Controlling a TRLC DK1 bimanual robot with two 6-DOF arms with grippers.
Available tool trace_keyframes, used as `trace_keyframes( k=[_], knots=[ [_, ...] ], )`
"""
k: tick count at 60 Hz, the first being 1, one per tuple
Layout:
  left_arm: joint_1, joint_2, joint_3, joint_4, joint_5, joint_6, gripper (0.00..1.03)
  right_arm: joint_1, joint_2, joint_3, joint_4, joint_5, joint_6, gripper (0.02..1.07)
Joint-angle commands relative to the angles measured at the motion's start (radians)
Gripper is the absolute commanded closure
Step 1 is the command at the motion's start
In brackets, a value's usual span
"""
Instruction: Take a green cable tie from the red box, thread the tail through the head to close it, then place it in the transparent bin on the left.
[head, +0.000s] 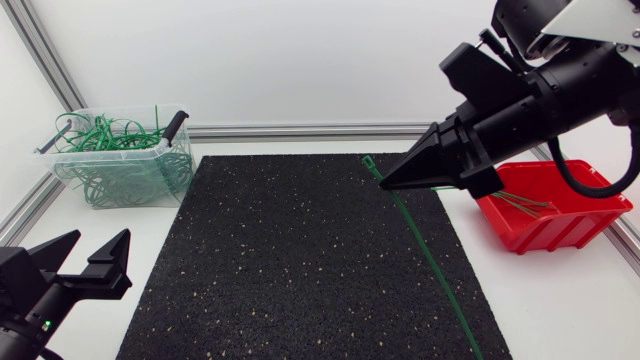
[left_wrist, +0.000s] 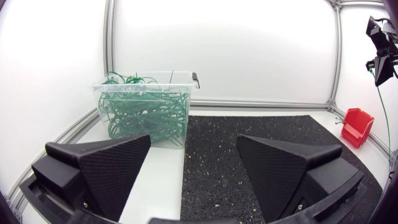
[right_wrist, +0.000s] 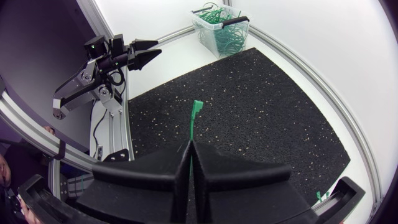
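Right gripper (head: 385, 183) pinches a green cable tie (head: 430, 252) hanging over the black mat (head: 290, 270), left gripper (head: 95, 250) gapes beside the mat, transparent bin (head: 62, 172) heaped with ties (head: 105, 150), red box (head: 590, 215) holds few.

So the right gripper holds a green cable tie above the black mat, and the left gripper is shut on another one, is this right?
No. The left gripper is open and empty, as the left wrist view shows. The right gripper does hold a green cable tie above the black mat.

Table (head: 570, 310), black mat (head: 300, 260), bin (head: 120, 187), red box (head: 562, 232)
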Motion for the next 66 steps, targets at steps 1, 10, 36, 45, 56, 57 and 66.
trace_keyframes(
  k=[1,10,36,45,56,57,66],
  knots=[
    [0.009,0.090,0.105,-0.021,0.005,0.007,0.08,0.004,0.011,-0.022,-0.025,-0.039,0.034,1.01],
    [0.011,0.156,0.171,-0.039,0.069,-0.014,0.08,0.014,0.022,-0.029,-0.028,-0.099,0.045,1.01],
    [0.003,0.386,0.471,-0.231,0.310,0.144,0.10,0.027,0.074,-0.043,-0.019,-0.244,0.085,1.01],
    [-0.018,0.475,0.547,-0.280,0.447,0.211,0.10,0.024,0.080,-0.068,0.012,-0.294,0.091,1.01],
    [-0.086,0.607,0.600,-0.309,0.615,0.213,0.10,0.007,0.091,-0.101,0.075,-0.364,0.119,1.01],
    [-0.086,0.613,0.603,-0.308,0.632,0.214,0.10,0.006,0.091,-0.105,0.079,-0.369,0.120,1.01],
    [-0.118,0.642,0.623,-0.262,0.753,0.205,0.10,0.001,0.085,-0.157,0.165,-0.412,0.156,1.01]
  ],
)
